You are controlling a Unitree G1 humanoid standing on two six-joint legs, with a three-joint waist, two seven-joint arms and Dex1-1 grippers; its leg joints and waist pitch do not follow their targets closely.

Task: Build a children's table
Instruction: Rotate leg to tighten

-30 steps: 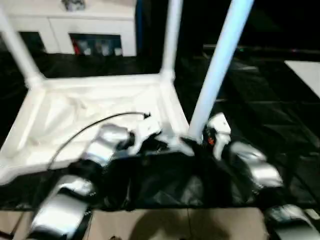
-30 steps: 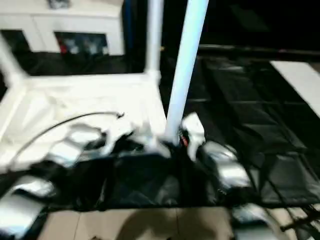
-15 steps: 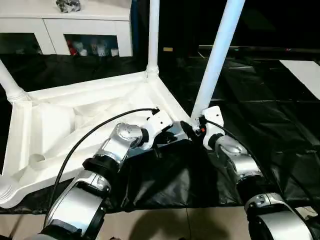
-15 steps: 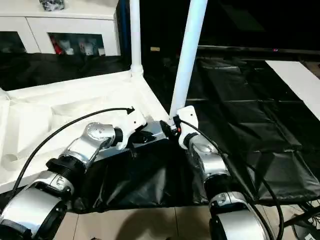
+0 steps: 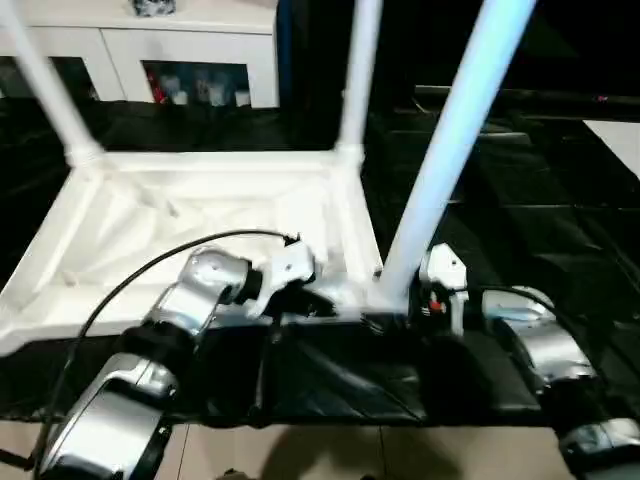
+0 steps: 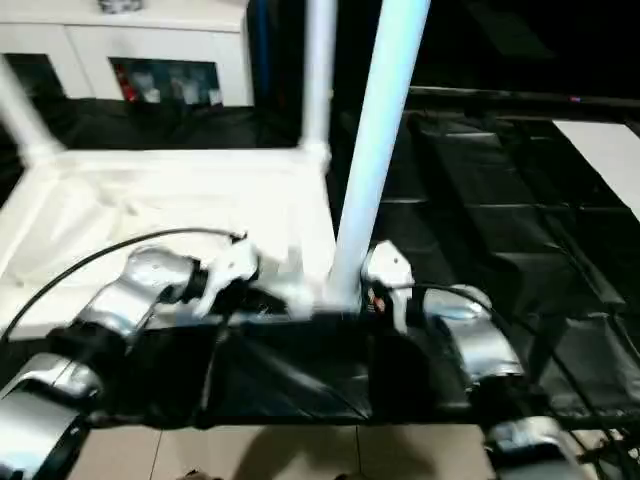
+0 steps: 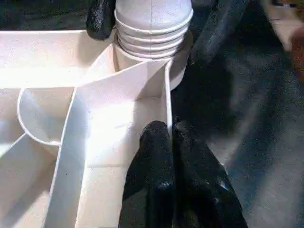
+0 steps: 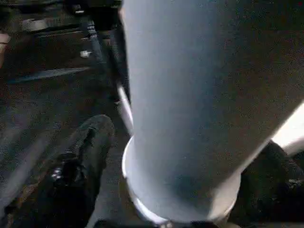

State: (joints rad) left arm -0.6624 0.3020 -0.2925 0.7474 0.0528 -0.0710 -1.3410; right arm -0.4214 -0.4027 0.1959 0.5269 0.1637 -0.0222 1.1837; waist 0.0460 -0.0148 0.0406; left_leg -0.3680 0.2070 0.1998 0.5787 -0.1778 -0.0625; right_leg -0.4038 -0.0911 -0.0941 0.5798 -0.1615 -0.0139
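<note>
Left gripper (image 7: 166,137): black fingers pinched on a thin rim rib of the upturned white plastic table top (image 5: 200,215), near corner, on black sheeting. Right gripper (image 8: 166,156) straddles the long white tube leg (image 5: 450,140) at its base, w/ the leg betw. its fingers, ribbed end in the socket. Risk: leg cocks if the rim slips.

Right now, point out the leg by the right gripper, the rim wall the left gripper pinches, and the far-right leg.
near leg (image 5: 440,160), left eye view, mid shaft.
rim wall (image 7: 167,95), left wrist view, thin upright edge above the fingertips.
far-right leg (image 5: 358,70), left eye view, shaft.
</note>
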